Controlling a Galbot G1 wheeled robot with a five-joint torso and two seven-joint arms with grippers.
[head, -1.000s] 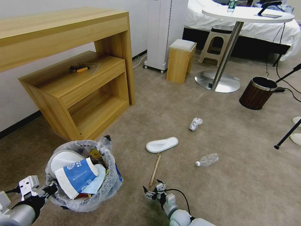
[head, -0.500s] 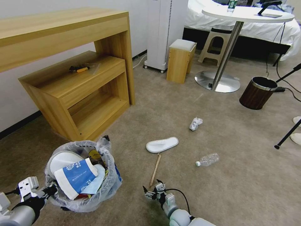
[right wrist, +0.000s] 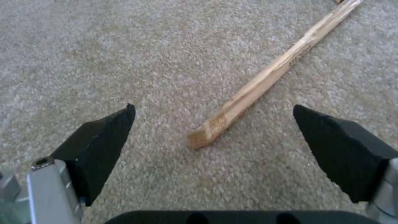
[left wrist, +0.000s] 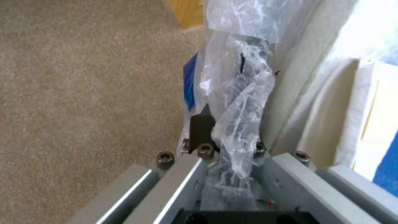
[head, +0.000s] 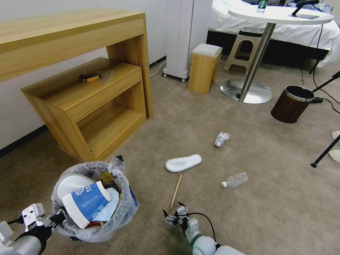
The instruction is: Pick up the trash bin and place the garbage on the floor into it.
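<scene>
The left gripper (head: 58, 216) has its fingers clamped on the rim of the bin (head: 92, 200), already holding a cup and slipper. Left on the floor (head: 283, 198): stick (head: 175, 191), slipper (head: 183, 163), wad (head: 221, 139), bottle (head: 234, 180). The right gripper (head: 172, 216), fingers spread, hovers at the near end of the stick, which points away toward the slipper.

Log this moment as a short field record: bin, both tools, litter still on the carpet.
bin: small round bin lined with crinkly white plastic bag, holding a blue-white paper cup
left tool: shut on the bag-lined rim
right tool: open, over the near end of the thin wooden stick
litter on beige carpet: white flat slipper, clear plastic bottle, white crumpled wad
</scene>
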